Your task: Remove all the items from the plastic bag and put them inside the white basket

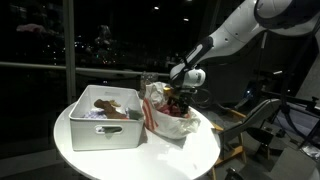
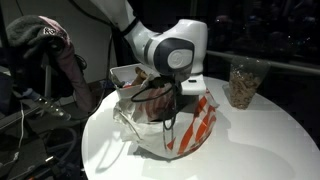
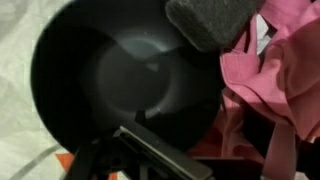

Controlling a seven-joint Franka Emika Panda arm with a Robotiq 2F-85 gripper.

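Down in the mouth of the plastic bag is the gripper, pointing straight down with its fingers spread wide apart. I can't tell if they're touching anything yet. In the wrist view one dark finger pokes in at the bottom edge. Right under it is a big dark round thing with a dull shine in the middle. Just beside that is a crumpled pink cloth, and a gray spongy lump overlaps the dark thing's edge. Wrinkly bag film with red-orange print wraps around all of this. Out past the bag, just beside it, sits the white basket with a brown piece already lying in it. Both stand on a round white table. The arm slants up and away from the gripper.
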